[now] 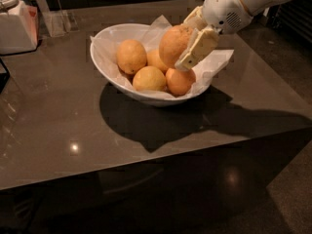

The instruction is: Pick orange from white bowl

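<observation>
The orange (173,45) is large, round and deep orange. My gripper (187,45) is shut on the orange and holds it above the right side of the white bowl (109,72). One cream finger (197,49) lies across the orange's right side; the other finger is behind it. The bowl is wide, glossy and lined with crumpled white paper (214,62). Several smaller fruits stay in the bowl: yellower ones (131,56) and a reddish-orange one (179,81).
The bowl stands on a dark glossy table (58,130) whose front edge runs across the lower frame. A white container (14,23) and a clear holder (56,22) stand at the back left. My white arm (243,4) comes in from the upper right.
</observation>
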Controlling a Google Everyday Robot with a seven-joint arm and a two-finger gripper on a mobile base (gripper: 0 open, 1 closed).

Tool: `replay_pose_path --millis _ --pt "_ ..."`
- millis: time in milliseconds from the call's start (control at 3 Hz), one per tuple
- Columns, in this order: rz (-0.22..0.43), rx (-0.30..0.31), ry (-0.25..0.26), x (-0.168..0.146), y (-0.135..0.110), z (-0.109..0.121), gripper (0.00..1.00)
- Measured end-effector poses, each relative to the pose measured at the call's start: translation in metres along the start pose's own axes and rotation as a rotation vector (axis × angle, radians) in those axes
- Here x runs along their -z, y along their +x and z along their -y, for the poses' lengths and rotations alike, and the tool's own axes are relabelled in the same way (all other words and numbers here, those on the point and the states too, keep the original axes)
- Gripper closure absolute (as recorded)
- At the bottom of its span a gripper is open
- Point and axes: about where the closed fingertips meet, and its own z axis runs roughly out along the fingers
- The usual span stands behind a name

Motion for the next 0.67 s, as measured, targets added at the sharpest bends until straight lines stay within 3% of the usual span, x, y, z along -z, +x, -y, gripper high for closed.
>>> replay_pose_path --millis 333,667 --pt "0.025 0.013 0.065 0.017 -0.005 -0.019 1.0" --pt "0.086 0.051 0.194 0.047 -0.028 -0.062 1.0"
